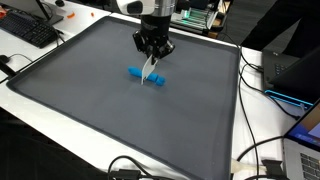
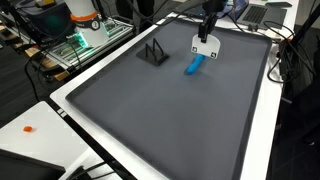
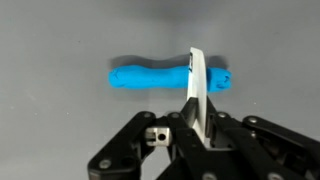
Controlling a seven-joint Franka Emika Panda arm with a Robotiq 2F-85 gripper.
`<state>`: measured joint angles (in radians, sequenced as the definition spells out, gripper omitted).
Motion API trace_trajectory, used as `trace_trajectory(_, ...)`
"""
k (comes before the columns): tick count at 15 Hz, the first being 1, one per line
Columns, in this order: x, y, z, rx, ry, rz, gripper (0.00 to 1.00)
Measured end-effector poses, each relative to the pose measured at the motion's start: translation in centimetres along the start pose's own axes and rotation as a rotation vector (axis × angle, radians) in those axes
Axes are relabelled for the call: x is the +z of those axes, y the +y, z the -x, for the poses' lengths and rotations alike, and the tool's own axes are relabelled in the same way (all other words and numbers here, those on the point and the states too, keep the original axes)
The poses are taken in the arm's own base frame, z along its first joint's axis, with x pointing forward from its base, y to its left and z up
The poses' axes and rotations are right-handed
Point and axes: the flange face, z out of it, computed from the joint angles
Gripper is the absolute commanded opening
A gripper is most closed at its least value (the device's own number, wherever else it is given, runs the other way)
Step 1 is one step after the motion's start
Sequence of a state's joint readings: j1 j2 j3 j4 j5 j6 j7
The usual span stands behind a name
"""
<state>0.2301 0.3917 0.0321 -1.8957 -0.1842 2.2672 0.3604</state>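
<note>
Mat (image 1: 80,120): dark grey, covers the table top.

Roll (image 3: 150,76): blue and soft-looking. It lies flat on the mat, past centre toward the far side.

Blade (image 3: 197,85): white and thin, held upright on edge. In the wrist view it crosses the roll near its right end. I cannot tell whether it touches or bites in.

Gripper (image 3: 200,125): points straight down above the roll, jaws clamped on the blade's upper part.

Stand (image 2: 153,52): black, apart from the roll, to its left in an exterior view.

Judgement: this is a cutting step. The blade is set at the cut line and the roll looks whole. The next move calls for a straight downward press with the blade square to the roll and the grip firm against twist. The roll is loose and may slide or stick.
</note>
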Motion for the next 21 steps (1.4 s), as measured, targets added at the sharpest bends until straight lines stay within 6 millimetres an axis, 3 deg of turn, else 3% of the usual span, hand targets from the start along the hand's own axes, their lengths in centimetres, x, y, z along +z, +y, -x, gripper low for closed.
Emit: trace_trajectory(21, 3.3, 0.9, 0.0, -0.034, -0.048, 0.006, 0.02)
